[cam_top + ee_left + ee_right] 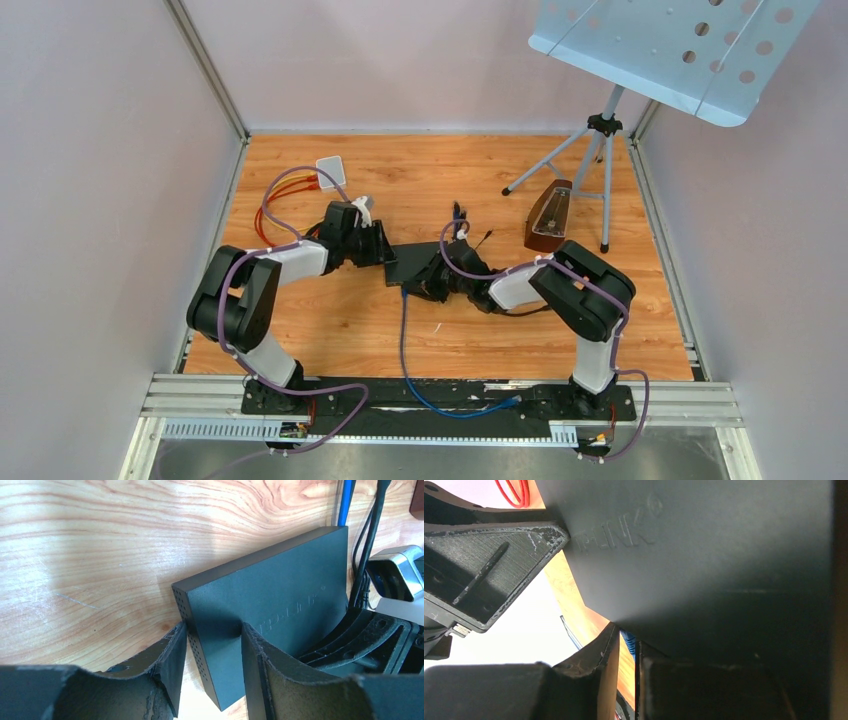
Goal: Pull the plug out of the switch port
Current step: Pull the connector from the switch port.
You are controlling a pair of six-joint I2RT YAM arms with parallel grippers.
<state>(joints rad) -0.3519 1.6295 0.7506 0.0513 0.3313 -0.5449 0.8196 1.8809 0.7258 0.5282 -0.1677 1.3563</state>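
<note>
Top view, left of centre: the left gripper [214, 630] comes in from the left and sits on the left end of the switch [280, 580]. In its wrist view one jaw lies against the perforated side wall and the other over the top face, with the box sandwiched between at a middling spread. This reads as a clamp on the box, bracing it. The switch is a flat black box on the wooden table [330, 330], just left of the middle of the top view. Its long axis runs roughly left to right across the frame and rises slightly toward the right. The plug [628, 639] is blue and sits in the box's lower edge as the top view shows it, toward the left half. From there the blue cable [404, 340] drops straight toward the bottom of the frame, then curls right near the arm bases. So the plug's axis points down-frame, square across the box's long axis. The right gripper [627, 652] reaches in from the right, along the lower right of the box. In its wrist view the jaws stand nearly together at bottom centre, with blue showing in the slit just under the box's edge. It looks like a pinch on the plug, though contact on both sides cannot be confirmed. Judgement: the right arm is the nearer one, and the pull wants to go down-frame along the cable's line while the left arm holds the box. A sideways tug would lever the plug in its port. The latch tab is not visible.
</note>
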